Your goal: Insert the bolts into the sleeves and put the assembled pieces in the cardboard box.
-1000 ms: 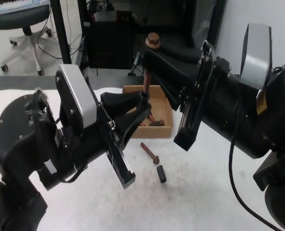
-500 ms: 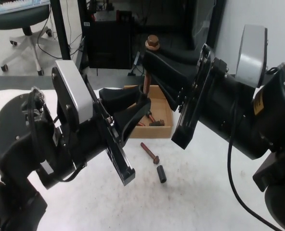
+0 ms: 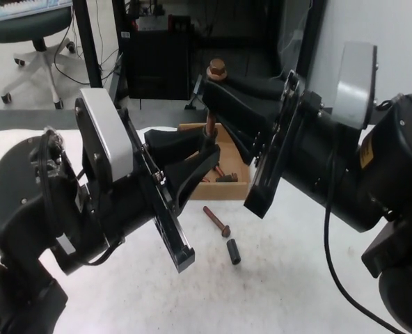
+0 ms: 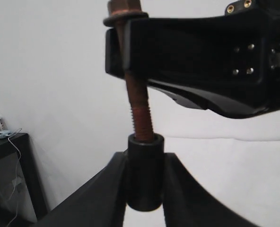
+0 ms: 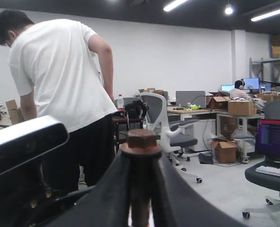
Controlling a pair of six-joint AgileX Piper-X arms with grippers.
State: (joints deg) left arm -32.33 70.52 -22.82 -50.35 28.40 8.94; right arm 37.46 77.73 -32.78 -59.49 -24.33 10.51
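A: Item 1: bolt point(image 4: 136, 104), rusty-brown metal, hex head, threaded shank. Clamped in right hand point(image 5: 141, 170), tip just inside sleeve point(image 4: 144, 189).
A: Item 2: sleeve, smooth black cyl., pinched by left hand point(image 4: 144, 165), mid-air nr cardboard box point(image 3: 237, 184).
B: Risk?
A: Any tilt, and threads prob. jam at rim; sleeve could slip.

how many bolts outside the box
2: one bolt upright in the right gripper, tip at the sleeve in the left gripper; another bolt on the bench. Arms may hide more.

An office chair point(image 3: 18, 28) stands on the floor beyond the white bench point(image 3: 296, 278).
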